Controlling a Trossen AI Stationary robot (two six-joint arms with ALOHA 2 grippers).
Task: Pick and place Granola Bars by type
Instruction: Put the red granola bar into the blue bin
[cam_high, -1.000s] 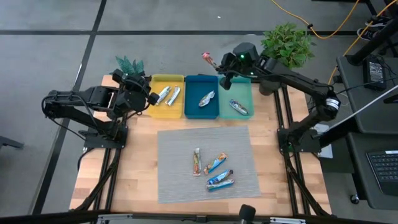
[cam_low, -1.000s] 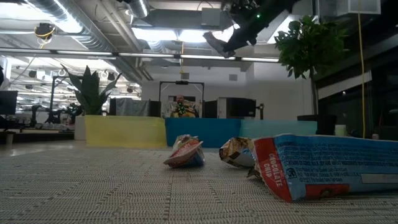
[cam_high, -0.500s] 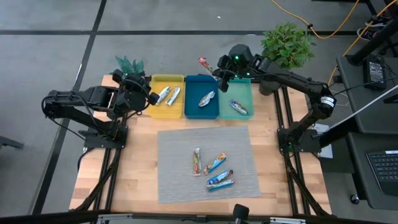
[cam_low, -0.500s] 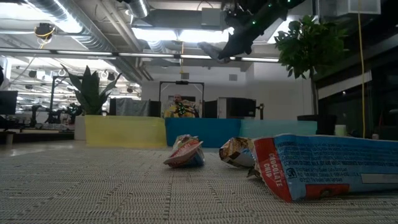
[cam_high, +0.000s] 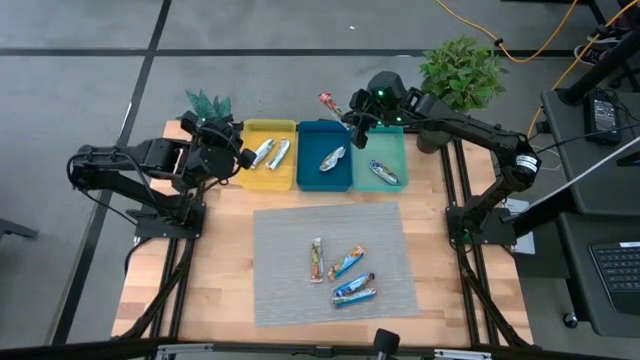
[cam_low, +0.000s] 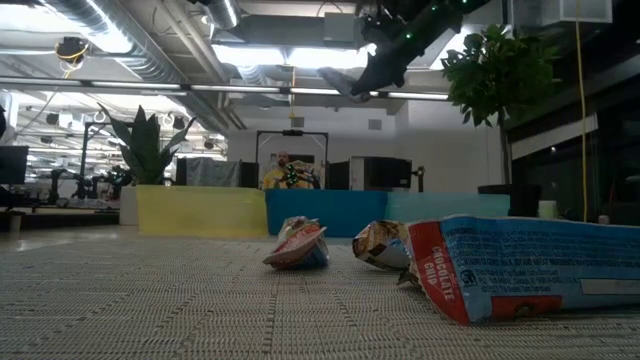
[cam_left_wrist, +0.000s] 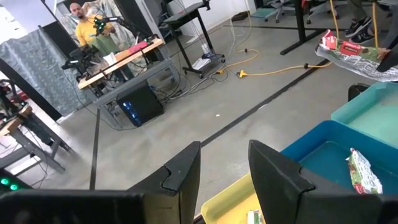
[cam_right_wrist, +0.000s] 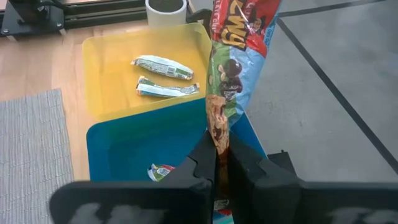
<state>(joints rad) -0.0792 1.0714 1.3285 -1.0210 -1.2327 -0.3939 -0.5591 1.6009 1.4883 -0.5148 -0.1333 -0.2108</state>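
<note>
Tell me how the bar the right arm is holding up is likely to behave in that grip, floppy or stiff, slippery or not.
The red-orange bar, pinched by one end in the right gripper, stands out without drooping, so it is probably fairly stiff and light. Its glossy, crinkled wrapper looks slippery, so it might slide or swing. The fingers grip only the wrapper's end, which could crumple.

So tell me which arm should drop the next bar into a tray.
The right. Its end effector is shut on a red-orange bar, held above the far edge of the blue tray. The left end effector holds nothing beside the yellow tray.
</note>
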